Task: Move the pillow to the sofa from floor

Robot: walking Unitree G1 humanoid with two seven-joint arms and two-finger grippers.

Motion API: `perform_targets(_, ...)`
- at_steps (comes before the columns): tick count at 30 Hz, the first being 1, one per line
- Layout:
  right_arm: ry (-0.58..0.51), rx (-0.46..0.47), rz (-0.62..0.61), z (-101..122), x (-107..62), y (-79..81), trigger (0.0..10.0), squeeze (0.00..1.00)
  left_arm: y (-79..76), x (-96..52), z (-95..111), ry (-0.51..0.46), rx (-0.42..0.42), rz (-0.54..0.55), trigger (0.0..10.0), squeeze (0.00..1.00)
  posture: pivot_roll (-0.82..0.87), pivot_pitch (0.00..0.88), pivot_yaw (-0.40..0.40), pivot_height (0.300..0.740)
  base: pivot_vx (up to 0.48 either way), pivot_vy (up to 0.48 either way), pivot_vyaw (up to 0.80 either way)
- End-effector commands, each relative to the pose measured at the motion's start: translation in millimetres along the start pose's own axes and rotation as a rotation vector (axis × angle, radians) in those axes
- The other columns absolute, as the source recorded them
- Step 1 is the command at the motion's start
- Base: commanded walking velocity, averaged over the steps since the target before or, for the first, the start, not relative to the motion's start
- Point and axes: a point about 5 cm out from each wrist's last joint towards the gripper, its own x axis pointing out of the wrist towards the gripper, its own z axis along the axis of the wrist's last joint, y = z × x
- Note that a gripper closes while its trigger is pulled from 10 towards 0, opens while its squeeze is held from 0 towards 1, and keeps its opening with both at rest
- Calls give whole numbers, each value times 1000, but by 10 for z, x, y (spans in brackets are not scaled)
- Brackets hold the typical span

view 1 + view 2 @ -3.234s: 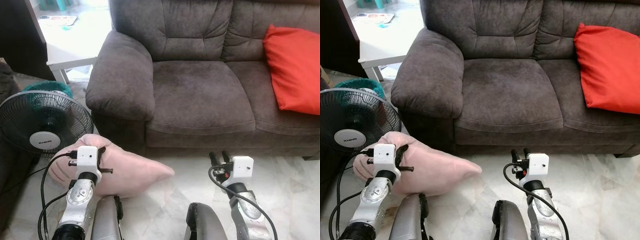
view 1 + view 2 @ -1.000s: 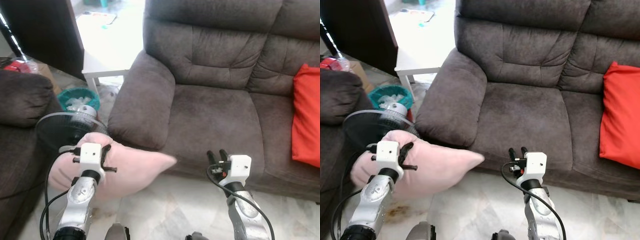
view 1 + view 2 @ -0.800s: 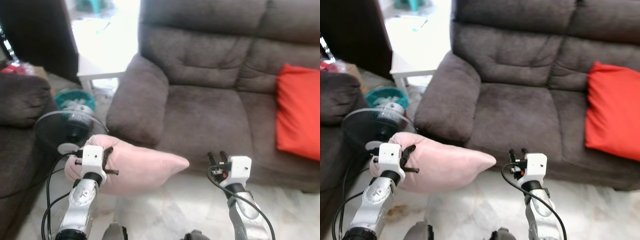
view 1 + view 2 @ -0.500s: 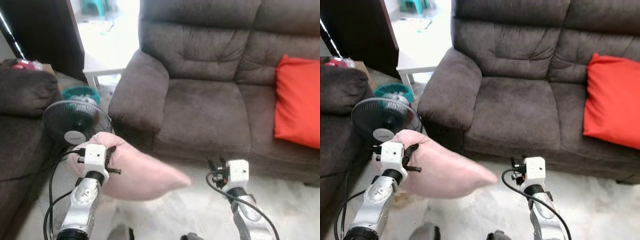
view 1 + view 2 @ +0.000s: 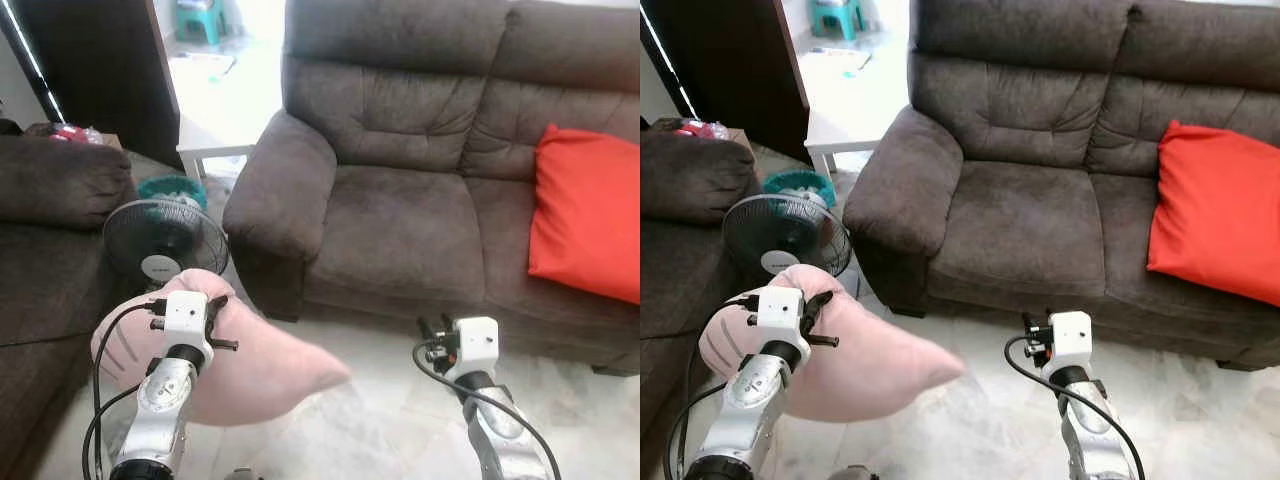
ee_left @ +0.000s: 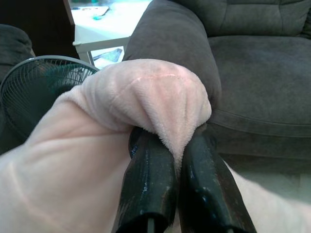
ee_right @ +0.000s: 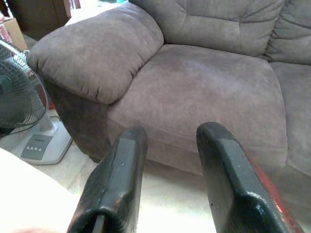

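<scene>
Pinching a fold of the pink pillow point(image 5: 240, 370), the left gripper point(image 6: 167, 145) has its fingers clamped tight on the plush so the bulk hangs clear of the floor point(image 5: 380, 440), in front of the fan point(image 5: 165, 240). The right gripper point(image 7: 167, 145) hovers with fingers spread, holding nothing. Ahead, the sofa point(image 5: 400, 215) offers a bare seat cushion between its armrest point(image 5: 275, 185) and the red pillow point(image 5: 590, 215); the armrest's corner looks the edge to clear.

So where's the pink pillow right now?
The pillow hangs in the left claw, low on the robot's left, off the sofa and just before the fan.
</scene>
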Motion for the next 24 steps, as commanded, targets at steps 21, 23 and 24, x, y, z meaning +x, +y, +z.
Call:
perform_targets(21,14,-6,-7,-6,20,-5,10000,0,-40,113,275,-104,6,-55,10000,0,92,37,-52,740,0,0,0)
perform_targets(23,14,-7,-7,-6,20,-5,10000,0,-40,113,275,-104,6,-56,10000,0,92,37,-52,740,0,0,0)
perform_targets(24,14,-7,-7,-6,20,-5,10000,0,-40,113,275,-104,6,-56,10000,0,92,37,-52,740,0,0,0)
